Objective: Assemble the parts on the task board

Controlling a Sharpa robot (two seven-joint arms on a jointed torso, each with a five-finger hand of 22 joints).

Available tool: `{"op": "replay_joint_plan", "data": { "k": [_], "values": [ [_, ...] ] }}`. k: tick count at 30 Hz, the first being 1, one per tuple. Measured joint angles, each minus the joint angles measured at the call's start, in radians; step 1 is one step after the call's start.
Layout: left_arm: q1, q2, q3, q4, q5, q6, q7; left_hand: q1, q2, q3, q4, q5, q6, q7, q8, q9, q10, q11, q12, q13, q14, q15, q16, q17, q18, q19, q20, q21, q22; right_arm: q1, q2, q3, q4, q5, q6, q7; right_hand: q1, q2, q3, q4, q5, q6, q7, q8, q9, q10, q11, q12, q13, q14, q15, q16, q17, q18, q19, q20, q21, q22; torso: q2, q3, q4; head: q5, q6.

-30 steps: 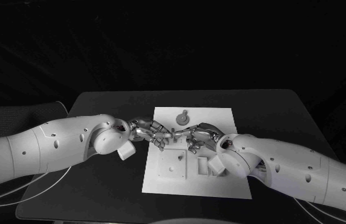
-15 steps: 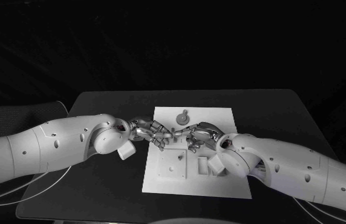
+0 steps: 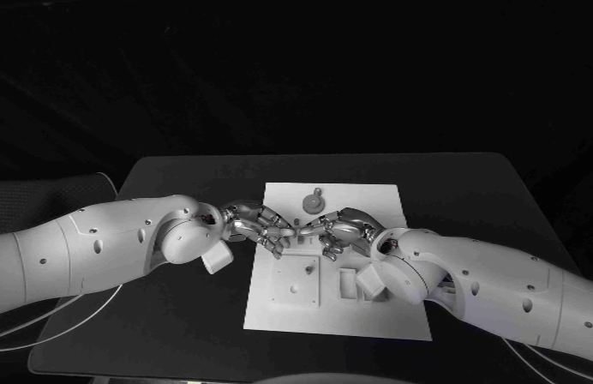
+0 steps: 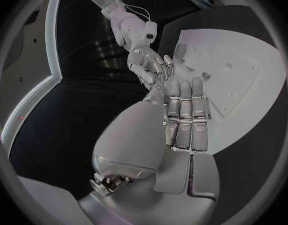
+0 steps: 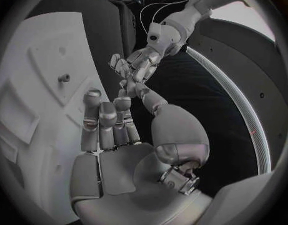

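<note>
The white task board point(image 3: 371, 315) lies in the middle of the black table. A small grey round part point(image 3: 314, 201) sits near its far edge. My left hand point(image 3: 256, 225) and right hand point(image 3: 341, 232) hover over the board's middle, and their fingertips meet there. In the left wrist view my left hand point(image 4: 184, 117) stretches flat toward the right hand point(image 4: 146, 67). In the right wrist view my right hand point(image 5: 113, 130) reaches its thumb to the left hand point(image 5: 134, 65). Whether a small part sits between the touching fingertips is hidden.
Raised white blocks point(image 3: 296, 285) and two open trays point(image 3: 358, 283) stand on the board's near half. A small peg point(image 5: 64, 77) rises from the board. Cables point(image 3: 50, 320) trail along the table's left edge. Bare black table point(image 3: 482, 195) lies on both sides.
The right hand has stayed in place by the left hand, their fingertips still touching. The left hand has barely moved.
</note>
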Motion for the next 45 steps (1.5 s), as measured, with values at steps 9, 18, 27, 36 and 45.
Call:
{"op": "replay_joint_plan", "data": {
  "k": [9,18,27,36,45],
  "values": [
    [0.0,0.002,0.0,0.0,-0.001,0.0,0.0,-0.002,-0.001,0.002,0.002,0.0,0.001,0.001,0.0,0.001,0.0,0.0,0.0,0.0,0.0,0.0,0.0,0.0,-0.001,0.0,0.0,0.0,0.001,0.0,0.001,0.0,-0.002,-0.003,-0.004,0.009,0.017,0.009,0.039,0.002,-0.005,0.014,-0.008,0.007,0.005,0.009,-0.009,0.0,-0.003,0.007,-0.007,0.0,0.0,0.0,0.0,0.0,0.004,0.0,0.0,0.0,-0.0001,0.0,-0.001],
    [0.0,0.002,0.0,0.001,-0.002,0.0,-0.001,-0.003,-0.002,0.002,0.002,0.004,0.001,0.001,0.0,0.002,0.002,0.002,-0.004,0.0,0.0,0.0,0.0,0.0,-0.003,0.0,0.0,0.0,0.001,0.0,0.001,0.0,-0.002,-0.003,-0.005,0.015,0.02,0.021,0.057,0.0,-0.008,0.023,-0.016,0.013,0.01,0.012,-0.012,0.0,-0.004,0.011,-0.011,0.0,0.0,0.0,0.003,0.004,0.008,0.0,0.0,0.0005,-0.0004,0.0,-0.001],
    [0.001,0.002,0.001,0.001,-0.002,0.0,-0.001,-0.003,-0.002,0.002,0.002,0.004,0.001,0.001,0.0,0.002,0.002,0.002,-0.004,0.0,0.0,0.0,0.0,0.001,0.006,0.0,0.0,0.0,0.001,-0.001,0.0,-0.001,-0.002,-0.003,-0.006,0.021,0.021,0.03,0.062,0.0,-0.011,0.026,-0.018,0.014,0.011,0.016,-0.016,0.0,-0.005,0.012,-0.011,0.0,0.0,0.0,0.003,0.004,0.008,0.0,0.0,0.0006,-0.0004,-0.002,0.001],
    [0.001,0.002,0.001,0.002,-0.004,0.0,-0.001,0.0,0.001,0.001,0.003,0.004,0.0,0.0,0.0,0.002,0.002,0.002,-0.004,0.0,0.0,0.0,0.0,0.001,0.006,0.0,0.0,0.0,0.001,-0.001,0.001,0.0,-0.002,-0.004,-0.013,0.033,0.022,0.03,0.062,0.0,-0.008,0.027,-0.019,0.018,0.011,0.016,-0.016,0.0,-0.005,0.012,-0.011,0.0,0.0,0.0,0.007,0.001,0.011,0.0,0.0,0.0002,0.0,-0.003,0.003],
    [0.001,0.002,0.001,0.002,-0.009,0.0,-0.001,0.003,0.001,-0.001,0.002,0.004,0.0,0.0,0.0,0.003,0.001,0.002,-0.004,0.0,0.0,0.0,0.0,0.001,0.006,-0.002,0.002,-0.004,0.001,-0.001,0.007,0.001,-0.01,-0.01,-0.016,0.043,0.022,0.03,0.062,0.0,-0.008,0.027,-0.019,0.018,0.011,0.016,-0.016,0.0,-0.006,0.01,-0.013,0.0,0.0,0.0,0.009,0.002,0.011,0.0,0.0,-0.0001,0.0001,-0.003,0.004]
  ]
}}
